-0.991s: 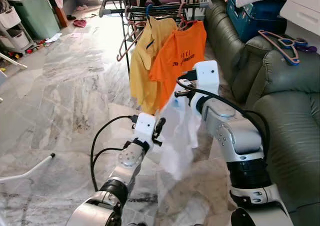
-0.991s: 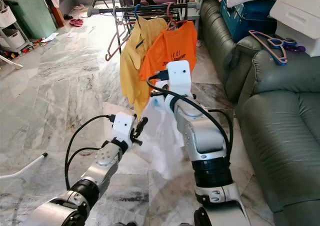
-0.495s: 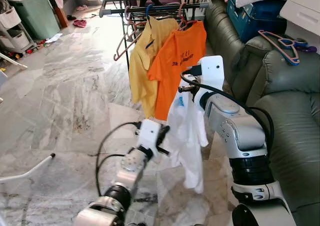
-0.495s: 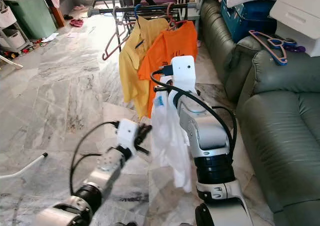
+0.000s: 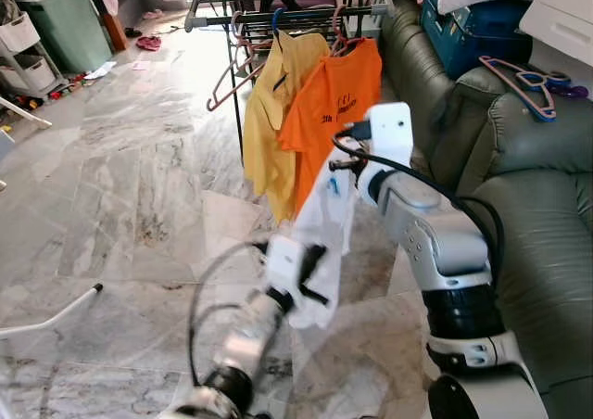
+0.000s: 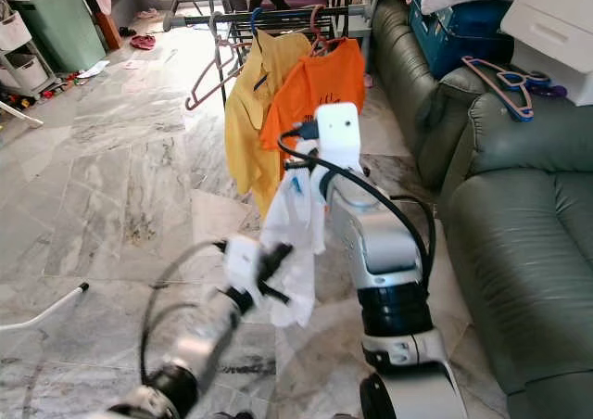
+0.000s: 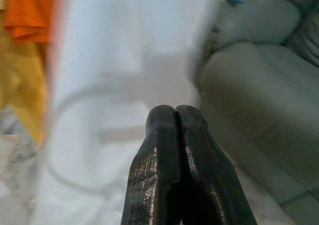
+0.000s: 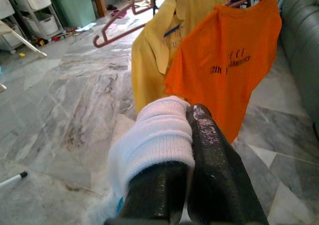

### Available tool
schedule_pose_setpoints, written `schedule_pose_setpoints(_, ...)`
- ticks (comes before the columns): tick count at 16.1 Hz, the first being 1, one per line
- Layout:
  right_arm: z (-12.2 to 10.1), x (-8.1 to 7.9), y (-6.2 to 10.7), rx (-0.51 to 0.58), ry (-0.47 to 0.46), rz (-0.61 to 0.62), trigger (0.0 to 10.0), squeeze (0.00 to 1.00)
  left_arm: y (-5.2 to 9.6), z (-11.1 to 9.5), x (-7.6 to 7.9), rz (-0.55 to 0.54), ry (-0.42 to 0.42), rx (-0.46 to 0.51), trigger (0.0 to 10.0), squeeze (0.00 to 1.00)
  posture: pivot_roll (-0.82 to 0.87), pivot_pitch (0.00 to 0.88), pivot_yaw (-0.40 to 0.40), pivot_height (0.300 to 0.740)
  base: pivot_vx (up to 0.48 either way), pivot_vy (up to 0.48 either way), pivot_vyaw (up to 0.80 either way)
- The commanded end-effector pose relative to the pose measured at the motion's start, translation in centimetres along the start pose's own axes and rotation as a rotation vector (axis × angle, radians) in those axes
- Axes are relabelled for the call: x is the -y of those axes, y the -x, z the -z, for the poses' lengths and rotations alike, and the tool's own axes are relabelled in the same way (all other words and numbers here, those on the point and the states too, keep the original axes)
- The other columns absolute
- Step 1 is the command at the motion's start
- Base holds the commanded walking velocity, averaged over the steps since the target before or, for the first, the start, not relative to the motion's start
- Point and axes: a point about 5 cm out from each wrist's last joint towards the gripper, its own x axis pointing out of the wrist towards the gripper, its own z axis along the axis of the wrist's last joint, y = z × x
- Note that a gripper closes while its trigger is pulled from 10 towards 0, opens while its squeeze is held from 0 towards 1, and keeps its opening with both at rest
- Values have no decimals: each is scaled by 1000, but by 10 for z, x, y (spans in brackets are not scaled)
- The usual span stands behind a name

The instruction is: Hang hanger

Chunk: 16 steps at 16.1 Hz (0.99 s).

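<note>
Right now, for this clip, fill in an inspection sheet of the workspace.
Surface: marble floor, bare near the robot.
Job's things: white shirt held up before the drying rack; orange shirt and yellow shirt hang there.
Clutter: spare hangers on the sofa.
Grippers: right tool shut on the white shirt's collar; left tool shut, by its hem.
Cables: black leads on both arms.
Surroundings: green bin.

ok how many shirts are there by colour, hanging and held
yellow shirt: 1, hanging on the rack
orange shirt: 1, hanging on the rack
white shirt: 1, pinched in the right gripper
total: 3
</note>
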Motion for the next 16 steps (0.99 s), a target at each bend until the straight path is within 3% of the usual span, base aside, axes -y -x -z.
schedule_pose_setpoints(1, -15, -5, -2, 58, 15, -5, 10000, 0, -1, -2, 8, 31, -13, 26, 10000, 0, -272, 79, 48, 740, 0, 0, 0)
schedule_pose_setpoints(4, -20, -7, -6, 68, 40, -3, 10000, 0, -4, -2, 33, 114, -9, 41, 10000, 0, -281, 83, 40, 740, 0, 0, 0)
schedule_pose_setpoints(6, -24, -10, -7, 74, 46, -5, 10000, 0, -4, 3, 39, 95, -28, 18, 10000, 0, -289, 89, 32, 740, 0, 0, 0)
schedule_pose_setpoints(7, -25, -11, -8, 77, 47, -8, 10000, 0, -5, 4, 41, 83, -28, 14, 10000, 318, -295, 92, 28, 740, 0, 0, 0)
schedule_pose_setpoints(8, -27, -14, -8, 80, 50, -14, 10000, 0, -6, 5, 42, 59, -32, 9, 10000, 1000, -308, 97, 22, 740, 0, 0, 0)
schedule_pose_setpoints(12, -38, -25, -8, 99, 68, -43, 10000, 0, -15, -1, 48, 12, -64, -4, 10000, 1000, -332, 103, 20, 740, 0, 0, 0)
schedule_pose_setpoints(16, -42, -38, -5, 105, 49, -83, 10000, 0, -19, -9, 30, -117, -111, 6, 10000, 1000, -325, 103, 28, 740, 0, 0, 0)
